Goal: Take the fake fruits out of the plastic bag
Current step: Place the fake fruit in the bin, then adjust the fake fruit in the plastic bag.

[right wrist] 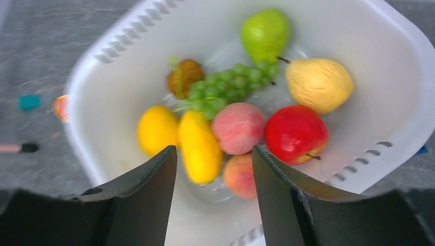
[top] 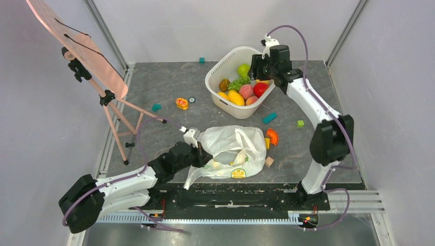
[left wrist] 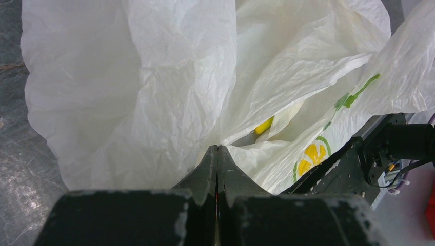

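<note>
bag [left wrist: 128,77], pinched by left end effector [left wrist: 217,148], holds yellow fruit [left wrist: 264,125]; tub [top: 228,64] holds apple [right wrist: 296,134], peaches [right wrist: 238,128]; right end effector [right wrist: 213,149] spread.

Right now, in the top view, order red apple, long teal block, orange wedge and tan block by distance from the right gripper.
1. red apple, in the tub by the right gripper
2. long teal block, just outside the tub
3. orange wedge, beside the plastic bag
4. tan block, at the bag's right edge
</note>
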Robot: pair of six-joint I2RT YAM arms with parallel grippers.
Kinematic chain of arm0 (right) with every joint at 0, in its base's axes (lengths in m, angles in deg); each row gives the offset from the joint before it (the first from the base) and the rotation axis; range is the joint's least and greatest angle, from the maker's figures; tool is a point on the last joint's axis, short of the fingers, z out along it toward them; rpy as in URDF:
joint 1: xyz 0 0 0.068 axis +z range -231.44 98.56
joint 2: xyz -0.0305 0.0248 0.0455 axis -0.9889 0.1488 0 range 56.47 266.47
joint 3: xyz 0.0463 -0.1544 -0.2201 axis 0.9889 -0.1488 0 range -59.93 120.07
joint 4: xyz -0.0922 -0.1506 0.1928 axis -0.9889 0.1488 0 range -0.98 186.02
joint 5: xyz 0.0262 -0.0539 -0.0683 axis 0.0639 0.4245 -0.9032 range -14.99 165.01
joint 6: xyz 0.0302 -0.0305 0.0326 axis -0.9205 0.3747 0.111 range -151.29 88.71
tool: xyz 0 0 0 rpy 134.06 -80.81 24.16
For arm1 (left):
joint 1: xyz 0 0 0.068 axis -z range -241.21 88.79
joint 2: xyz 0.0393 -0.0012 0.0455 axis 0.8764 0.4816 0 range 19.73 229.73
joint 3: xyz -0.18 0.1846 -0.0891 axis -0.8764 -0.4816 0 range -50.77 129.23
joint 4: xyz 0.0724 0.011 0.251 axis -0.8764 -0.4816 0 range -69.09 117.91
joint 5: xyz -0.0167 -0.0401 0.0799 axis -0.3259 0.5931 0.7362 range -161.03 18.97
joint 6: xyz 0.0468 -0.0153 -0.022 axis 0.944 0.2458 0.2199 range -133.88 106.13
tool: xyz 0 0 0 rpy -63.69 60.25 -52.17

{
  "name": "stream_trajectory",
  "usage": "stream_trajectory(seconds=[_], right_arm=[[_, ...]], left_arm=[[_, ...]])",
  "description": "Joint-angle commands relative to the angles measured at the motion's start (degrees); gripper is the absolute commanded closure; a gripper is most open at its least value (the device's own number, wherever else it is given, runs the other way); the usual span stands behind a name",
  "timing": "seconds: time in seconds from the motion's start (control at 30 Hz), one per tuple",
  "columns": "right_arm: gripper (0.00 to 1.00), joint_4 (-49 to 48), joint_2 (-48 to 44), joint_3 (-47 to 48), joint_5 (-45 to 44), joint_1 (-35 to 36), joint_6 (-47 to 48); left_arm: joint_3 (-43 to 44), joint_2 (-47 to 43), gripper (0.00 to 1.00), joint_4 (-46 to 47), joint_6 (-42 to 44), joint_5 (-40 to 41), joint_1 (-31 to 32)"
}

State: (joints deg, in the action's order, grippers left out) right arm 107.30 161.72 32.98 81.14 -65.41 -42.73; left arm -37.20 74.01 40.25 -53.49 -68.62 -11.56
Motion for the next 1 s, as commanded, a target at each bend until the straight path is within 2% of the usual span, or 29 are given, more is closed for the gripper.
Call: stream_trajectory(seconds=[0.0, 0.13, 0.2, 0.47, 0.67, 0.8, 0.97], right_arm=[[0.43, 2.95, -11.4, -2.34, -1.17, 10.56, 6.88], [0.52, 3.1, -19.88, -11.2, -7.69, 23.43, 7.05], [0.57, 0.86, -24.42, -17.23, -7.79, 28.43, 5.47], [0.6, 0.29, -36.55, -32.76, 3.02, 42.12, 1.99], [0.72, 0.44, -40.31, -43.05, -0.32, 45.4, -1.31], [0.72, -0.13, -39.35, -45.87, -4.59, 45.58, -1.92], [0.72, -0.31, -32.53, -44.48, -13.21, 45.62, -1.97]], left_arm=[[3.08, 1.05, 0.98, 1.11, -0.62, -1.01, 0.25], [3.25, 0.84, 0.98, 1.02, -0.27, -1.17, 0.17], [2.68, -0.14, 0.98, 1.47, -0.13, -1.27, 0.23], [2.65, -2.45, 0.98, -0.13, -0.12, 0.49, 0.23], [4.01, -1.0, 0.98, -1.03, -1.36, 0.89, 0.18], [4.6, -0.33, 0.98, -1.04, -1.91, 0.84, 0.24], [5.56, -0.21, 0.98, -1.73, -2.09, 0.49, 0.2]])
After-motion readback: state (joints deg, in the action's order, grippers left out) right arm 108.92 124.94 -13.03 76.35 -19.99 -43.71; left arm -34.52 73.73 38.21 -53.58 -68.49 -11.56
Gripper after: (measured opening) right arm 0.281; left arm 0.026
